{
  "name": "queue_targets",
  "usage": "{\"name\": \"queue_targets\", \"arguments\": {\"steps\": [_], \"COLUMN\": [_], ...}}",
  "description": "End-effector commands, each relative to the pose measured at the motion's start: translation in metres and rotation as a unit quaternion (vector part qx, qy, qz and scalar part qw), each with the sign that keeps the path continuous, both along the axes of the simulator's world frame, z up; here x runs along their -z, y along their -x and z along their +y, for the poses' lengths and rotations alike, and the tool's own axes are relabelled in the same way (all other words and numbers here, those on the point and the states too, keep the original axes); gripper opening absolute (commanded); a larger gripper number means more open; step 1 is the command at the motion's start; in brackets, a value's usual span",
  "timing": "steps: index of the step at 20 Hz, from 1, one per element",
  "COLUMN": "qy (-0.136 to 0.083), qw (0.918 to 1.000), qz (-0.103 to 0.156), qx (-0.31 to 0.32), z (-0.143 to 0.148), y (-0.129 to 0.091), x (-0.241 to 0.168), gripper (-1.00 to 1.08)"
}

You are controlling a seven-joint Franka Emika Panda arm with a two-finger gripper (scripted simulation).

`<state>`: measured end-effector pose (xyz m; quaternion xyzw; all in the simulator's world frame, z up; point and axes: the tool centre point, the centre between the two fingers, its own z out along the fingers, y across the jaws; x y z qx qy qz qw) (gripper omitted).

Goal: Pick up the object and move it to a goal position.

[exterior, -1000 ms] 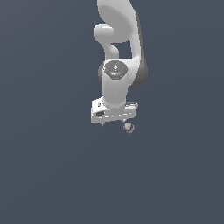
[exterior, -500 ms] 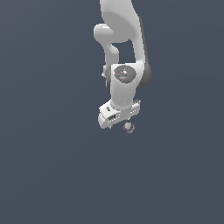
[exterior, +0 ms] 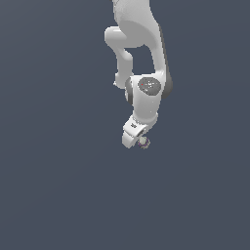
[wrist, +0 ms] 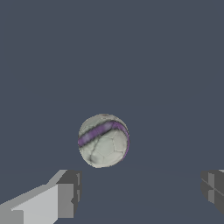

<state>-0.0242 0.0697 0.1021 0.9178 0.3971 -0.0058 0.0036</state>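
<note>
The robot's white two-fingered hand hangs low over the flat dark grey-blue bench, its jaws spread wide: in the wrist view one grey finger pad sits at one side and the other at the far edge of the picture, with clear bench between them and nothing held.

The small round pale grey-white ball with a purple band and faint panel seams lies on the bench, ahead of the gap between the fingers and apart from both pads. In the exterior view it shows as a tiny speckled lump just beside the hand's lower end, on the exterior view's right.

Judging by its look, the ball is light and fairly firm, with a smooth curved skin that offers no flat face. It would likely roll at a nudge and could squirt out of an off-centre pinch. The sound hold is across its widest girth, pads level with its middle and set squarely opposite one another, the hand centred over it first.
</note>
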Motion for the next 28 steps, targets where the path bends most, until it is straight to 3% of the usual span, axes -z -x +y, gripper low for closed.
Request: {"name": "queue_targets", "arguments": {"steps": [1, 12, 20, 28], "qy": [-0.001, -0.006, -0.006, -0.006], "qw": [0.9993, 0.9913, 0.9906, 0.9904], "qz": [-0.001, -0.003, -0.003, -0.003], "qx": [-0.038, -0.132, -0.136, -0.138], "z": [0.008, 0.027, 0.028, 0.029], "y": [0.003, 0.012, 0.013, 0.014], "x": [0.004, 0.015, 0.018, 0.052], "gripper": [1.00, 1.00, 1.00, 1.00]}}
